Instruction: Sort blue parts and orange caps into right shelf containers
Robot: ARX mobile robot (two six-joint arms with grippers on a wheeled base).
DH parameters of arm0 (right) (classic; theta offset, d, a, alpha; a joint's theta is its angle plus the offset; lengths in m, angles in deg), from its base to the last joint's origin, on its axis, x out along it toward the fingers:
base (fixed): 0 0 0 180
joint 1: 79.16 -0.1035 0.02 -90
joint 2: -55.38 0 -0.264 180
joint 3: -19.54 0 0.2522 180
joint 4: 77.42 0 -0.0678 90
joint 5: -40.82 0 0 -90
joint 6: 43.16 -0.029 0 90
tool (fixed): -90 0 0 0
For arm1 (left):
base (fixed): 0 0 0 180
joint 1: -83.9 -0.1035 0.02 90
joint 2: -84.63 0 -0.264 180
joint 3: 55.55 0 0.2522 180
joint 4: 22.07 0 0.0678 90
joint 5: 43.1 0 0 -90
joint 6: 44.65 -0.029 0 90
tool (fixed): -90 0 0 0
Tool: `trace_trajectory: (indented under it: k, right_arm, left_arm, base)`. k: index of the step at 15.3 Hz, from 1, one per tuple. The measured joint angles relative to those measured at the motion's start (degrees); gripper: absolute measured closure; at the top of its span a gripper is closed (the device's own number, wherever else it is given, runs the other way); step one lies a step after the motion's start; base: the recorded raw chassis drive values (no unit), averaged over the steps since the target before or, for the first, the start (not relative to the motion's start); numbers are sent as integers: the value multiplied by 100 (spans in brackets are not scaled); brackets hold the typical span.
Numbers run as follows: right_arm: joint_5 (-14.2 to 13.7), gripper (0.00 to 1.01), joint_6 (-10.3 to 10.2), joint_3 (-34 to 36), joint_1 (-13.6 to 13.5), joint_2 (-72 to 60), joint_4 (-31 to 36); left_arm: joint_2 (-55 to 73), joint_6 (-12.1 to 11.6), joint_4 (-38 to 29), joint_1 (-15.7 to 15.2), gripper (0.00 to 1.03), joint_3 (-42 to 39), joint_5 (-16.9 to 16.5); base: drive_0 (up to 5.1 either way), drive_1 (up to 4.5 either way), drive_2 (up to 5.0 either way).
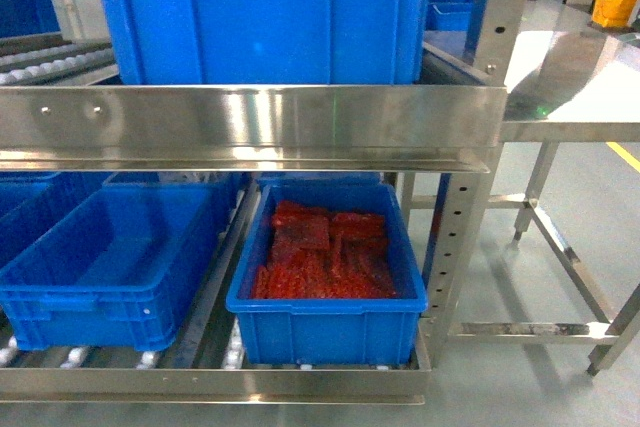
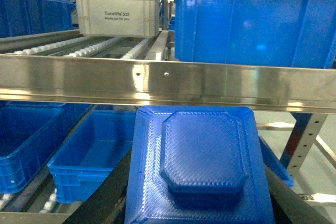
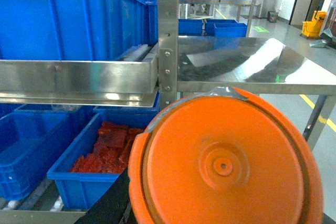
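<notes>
Steel roller shelf beside a steel tabletop; lower crate of red pieces, long axis running rearward; blue part, orange cap fill wrist views; jaws' state indeterminable.

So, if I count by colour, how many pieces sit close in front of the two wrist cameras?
Blue part: 1
Orange cap: 1
Total: 2
</notes>
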Motion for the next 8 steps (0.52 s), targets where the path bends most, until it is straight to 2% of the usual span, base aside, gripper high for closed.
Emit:
trace_trajectory:
  k: [8]
  right_arm:
    - [0, 58, 0, 0, 0, 0, 2]
  left_arm:
    - [0, 0, -2, 0, 61, 0, 0]
  base:
    - [-509, 237, 237]
